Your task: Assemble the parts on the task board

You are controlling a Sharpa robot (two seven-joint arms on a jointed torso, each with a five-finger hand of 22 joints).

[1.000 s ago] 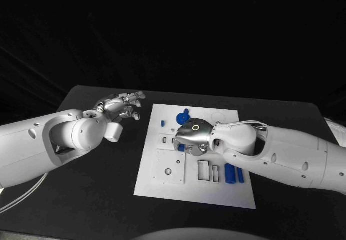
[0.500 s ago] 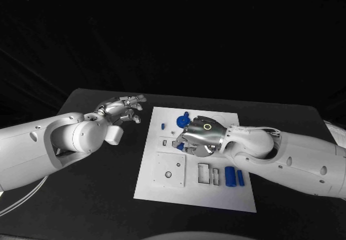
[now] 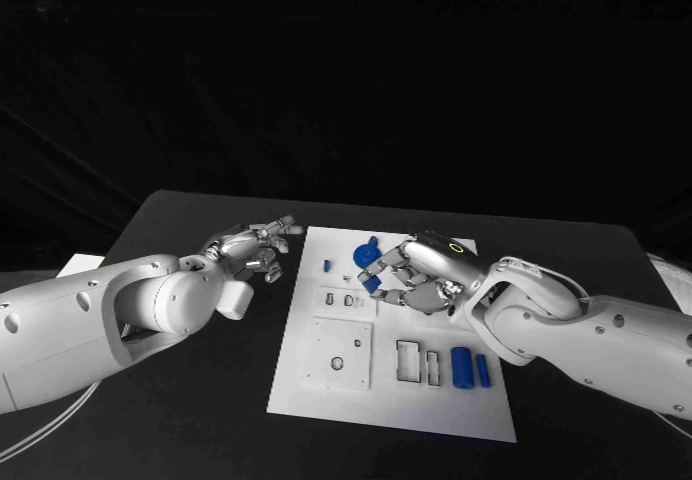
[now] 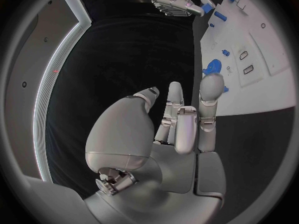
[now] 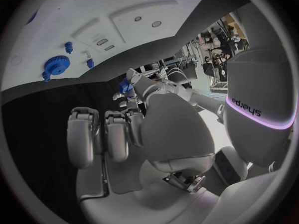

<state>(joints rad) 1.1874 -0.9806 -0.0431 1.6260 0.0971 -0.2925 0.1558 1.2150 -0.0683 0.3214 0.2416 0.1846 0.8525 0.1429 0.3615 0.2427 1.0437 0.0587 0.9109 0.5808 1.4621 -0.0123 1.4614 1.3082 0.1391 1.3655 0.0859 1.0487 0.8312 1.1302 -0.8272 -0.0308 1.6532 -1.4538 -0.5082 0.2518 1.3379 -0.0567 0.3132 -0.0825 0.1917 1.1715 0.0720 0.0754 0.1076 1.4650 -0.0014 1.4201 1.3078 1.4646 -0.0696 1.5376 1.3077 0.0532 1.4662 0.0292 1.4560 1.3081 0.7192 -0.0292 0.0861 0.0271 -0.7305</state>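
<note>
The bench (image 3: pixel 188 400) is black. The task board (image 3: pixel 339 405) on it is white, with dark-outlined rectangular slots and small dark holes. The parts are blue: a blue gear (image 3: pixel 369 254), a small blue peg (image 3: pixel 326 265), two blue cylinders (image 3: pixel 462 367) side by side, and a blue piece (image 3: pixel 372 283) pinched in the right robot hand (image 3: pixel 418 275). Both robot hands are silver; the right one carries a thin yellow-green ring on its back. The left robot hand (image 3: pixel 257 247) is silver too, on a white arm (image 3: pixel 101 320); the right arm (image 3: pixel 606 335) is white as well.
</note>
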